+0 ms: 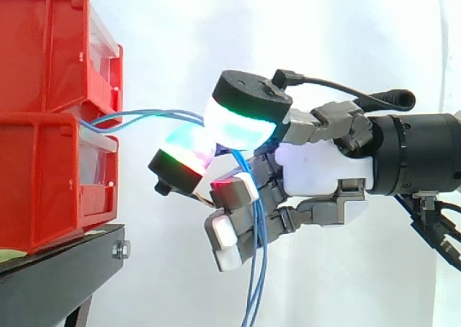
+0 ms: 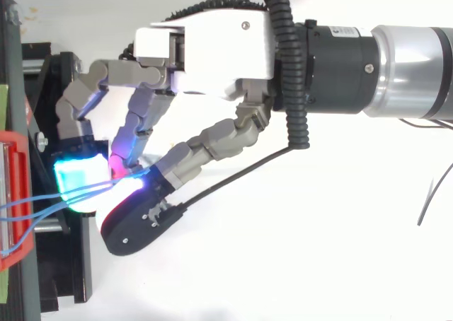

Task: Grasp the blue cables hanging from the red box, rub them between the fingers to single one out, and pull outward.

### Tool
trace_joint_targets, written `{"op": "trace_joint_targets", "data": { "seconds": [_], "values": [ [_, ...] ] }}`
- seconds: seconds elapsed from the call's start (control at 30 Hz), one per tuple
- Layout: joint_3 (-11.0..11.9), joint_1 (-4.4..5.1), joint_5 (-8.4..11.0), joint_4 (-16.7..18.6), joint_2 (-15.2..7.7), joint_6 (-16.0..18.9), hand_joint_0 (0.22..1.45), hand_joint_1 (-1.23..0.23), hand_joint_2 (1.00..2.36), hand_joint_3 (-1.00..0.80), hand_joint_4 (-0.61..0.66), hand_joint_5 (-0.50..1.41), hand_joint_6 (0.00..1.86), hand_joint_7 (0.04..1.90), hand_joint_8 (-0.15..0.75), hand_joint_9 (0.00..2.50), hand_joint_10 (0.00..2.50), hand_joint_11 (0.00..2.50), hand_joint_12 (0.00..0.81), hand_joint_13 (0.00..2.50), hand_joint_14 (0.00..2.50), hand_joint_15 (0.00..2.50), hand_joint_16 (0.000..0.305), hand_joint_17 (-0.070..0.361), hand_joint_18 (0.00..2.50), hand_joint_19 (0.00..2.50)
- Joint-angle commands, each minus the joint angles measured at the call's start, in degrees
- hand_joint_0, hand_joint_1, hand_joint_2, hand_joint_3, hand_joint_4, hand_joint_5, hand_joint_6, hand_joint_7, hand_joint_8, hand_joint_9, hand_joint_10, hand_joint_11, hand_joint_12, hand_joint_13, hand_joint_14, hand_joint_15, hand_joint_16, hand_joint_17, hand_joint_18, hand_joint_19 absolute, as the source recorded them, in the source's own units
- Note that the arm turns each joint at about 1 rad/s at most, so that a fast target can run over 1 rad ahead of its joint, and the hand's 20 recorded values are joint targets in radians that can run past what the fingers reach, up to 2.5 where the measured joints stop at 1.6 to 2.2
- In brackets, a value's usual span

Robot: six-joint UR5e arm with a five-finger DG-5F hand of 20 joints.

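Hand beside the red box, fingers curled and pinching the blue cables between glowing pads. Risk: more than one strand appears clamped, so an outward pull may drag the bundle together, or the thin strands may slip free. The cables are slender and pale blue. They run nearly level from box to pinch, then hang slack below the palm.

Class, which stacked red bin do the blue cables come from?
The lower bin: the blue cables emerge over its front lip, beneath the upper bin.
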Motion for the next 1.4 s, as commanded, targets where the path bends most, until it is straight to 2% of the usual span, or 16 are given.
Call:
{"op": "trace_joint_targets", "data": {
  "seconds": [0.0,0.2,0.33,0.53,0.6,0.7,0.93,0.97,1.2,1.3,1.37],
  "values": [
    [0.0,-0.06,0.05,-0.5,0.0,0.2,0.55,-0.75,1.0,-0.5,0.12,-0.16,0.89,0.91,0.311,1.14,0.02,0.97,0.393,0.98,0.02,0.6,0.052,0.117,0.78,0.56],
    [0.0,0.03,0.05,-0.9,0.0,0.5,0.53,-0.68,1.0,-0.5,0.12,-0.16,0.87,0.9,0.316,1.16,0.02,0.96,0.402,0.98,0.02,0.6,0.053,0.12,0.79,0.56],
    [0.0,0.03,0.05,-1.2,0.0,0.7,0.6,-0.66,1.01,-0.43,0.11,-0.16,0.87,0.94,0.309,1.15,0.02,0.96,0.392,0.98,0.02,0.6,0.051,0.115,0.77,0.57],
    [0.0,0.03,0.05,-1.2,0.0,0.8,0.6,-0.68,1.01,-0.29,0.09,-0.16,0.88,0.96,0.306,1.16,0.02,0.97,0.393,0.98,0.02,0.6,0.051,0.115,0.77,0.57],
    [-0.1,0.03,0.05,-1.2,0.0,0.8,0.6,-0.72,1.02,-0.21,0.1,-0.16,0.88,0.98,0.322,1.16,0.02,0.96,0.406,0.98,0.02,0.59,0.054,0.121,0.79,0.55],
    [-0.4,0.03,0.05,-1.6,0.0,0.8,0.63,-0.8,1.02,-0.18,0.07,-0.17,0.91,0.96,0.308,1.1,0.02,0.95,0.395,0.96,0.02,0.6,0.053,0.119,0.78,0.55],
    [-0.8,0.12,0.05,-3.9,0.0,1.2,0.73,-0.91,1.01,-0.3,-0.03,-0.18,0.92,0.96,0.288,1.05,0.02,0.98,0.373,0.91,0.02,0.58,0.05,0.113,0.75,0.53],
    [-0.8,0.12,-0.04,-4.3,0.0,1.2,0.76,-0.93,1.01,-0.33,-0.02,-0.19,0.92,1.02,0.29,1.04,0.02,0.97,0.372,0.91,0.02,0.58,0.05,0.113,0.74,0.52],
    [-0.8,0.03,-0.39,-5.3,0.0,2.6,0.79,-0.92,1.0,-0.47,-0.03,-0.19,0.93,0.94,0.286,1.04,0.02,0.96,0.363,0.91,0.02,0.58,0.049,0.111,0.74,0.52],
    [-0.7,0.03,-0.66,-5.2,0.0,2.9,0.73,-0.91,1.0,-0.5,0.05,-0.18,0.92,0.93,0.288,1.05,0.02,0.95,0.365,0.92,0.02,0.58,0.049,0.11,0.75,0.52],
    [-0.7,0.03,-0.66,-5.3,0.1,2.9,0.65,-0.86,1.0,-0.5,0.08,-0.17,0.91,0.92,0.3,1.09,0.02,0.96,0.372,0.93,0.02,0.59,0.049,0.11,0.75,0.54]
  ]
}}
